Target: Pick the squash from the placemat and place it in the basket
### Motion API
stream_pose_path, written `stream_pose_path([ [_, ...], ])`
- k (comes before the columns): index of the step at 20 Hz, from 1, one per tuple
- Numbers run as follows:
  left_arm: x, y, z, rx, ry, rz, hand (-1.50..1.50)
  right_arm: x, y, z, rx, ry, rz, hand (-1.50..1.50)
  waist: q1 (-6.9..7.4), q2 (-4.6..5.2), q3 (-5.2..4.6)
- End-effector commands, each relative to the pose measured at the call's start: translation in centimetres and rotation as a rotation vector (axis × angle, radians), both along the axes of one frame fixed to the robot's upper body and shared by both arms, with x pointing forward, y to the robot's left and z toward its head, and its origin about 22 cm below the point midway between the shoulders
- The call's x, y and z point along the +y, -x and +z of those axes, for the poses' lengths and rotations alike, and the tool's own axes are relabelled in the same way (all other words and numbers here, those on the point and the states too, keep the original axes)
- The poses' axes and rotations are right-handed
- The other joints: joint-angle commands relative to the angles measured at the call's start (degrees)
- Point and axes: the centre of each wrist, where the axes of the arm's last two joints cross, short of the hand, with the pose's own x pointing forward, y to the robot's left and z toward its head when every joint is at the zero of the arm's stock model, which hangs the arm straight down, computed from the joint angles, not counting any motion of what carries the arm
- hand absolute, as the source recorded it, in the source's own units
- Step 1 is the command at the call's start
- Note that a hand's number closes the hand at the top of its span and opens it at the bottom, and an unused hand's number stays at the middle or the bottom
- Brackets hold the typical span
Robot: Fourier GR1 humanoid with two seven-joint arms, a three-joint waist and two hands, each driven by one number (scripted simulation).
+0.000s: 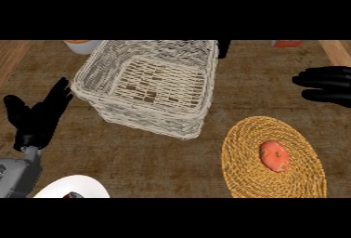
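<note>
a mottled brown counter point(123, 148) fills the view, with pale wooden strips point(12, 56) at both upper corners.

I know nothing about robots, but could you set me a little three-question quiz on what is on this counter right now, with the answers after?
1. True or false: the squash already lies in the basket.
2. What lies under the squash? A) white plate B) woven placemat C) bare counter
3. Fill in: the hand nearer the squash is the robot's ____ hand.

Key
1. False; it lies on the placemat, and the basket shows nothing inside.
2. B; the white plate sits at the lower left, apart from it.
3. Right; the right hand is at the right edge, the left hand rests open at the left.
</note>
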Motion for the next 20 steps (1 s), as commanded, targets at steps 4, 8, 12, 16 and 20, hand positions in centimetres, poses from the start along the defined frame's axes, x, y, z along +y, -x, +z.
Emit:
stream_pose_path([
  [4, -1.1, -0.7, 0.0, 0.003, 0.004, -0.013, 0.0, -2.6, -1.9, 4.3, 0.159, 0.26, 0.013, -1.5, 0.52, 0.32, 0.07],
  [8, -1.2, -0.1, -0.7, -0.002, 0.003, -0.003, 0.0, -4.0, -2.3, 4.5, 0.215, 0.274, 0.052, -1.5, 0.16, 0.26, 0.15],
  [12, -2.7, -1.0, 0.6, -0.027, 0.011, -0.001, 0.0, -6.5, -3.5, 2.5, 0.299, 0.163, 0.065, -1.5, 0.46, 0.47, 0.29],
  [16, 0.8, -0.9, 0.4, -0.017, 0.017, -0.003, 0.0, -8.2, -3.7, 1.6, 0.275, 0.06, 0.068, -1.5, 0.05, 0.47, 0.25],
  [20, -1.0, -0.2, -0.1, -0.012, 0.006, -0.004, 0.0, -8.9, -4.0, -1.3, 0.306, -0.001, 0.072, -1.5, 0.36, 0.29, 0.26],
])
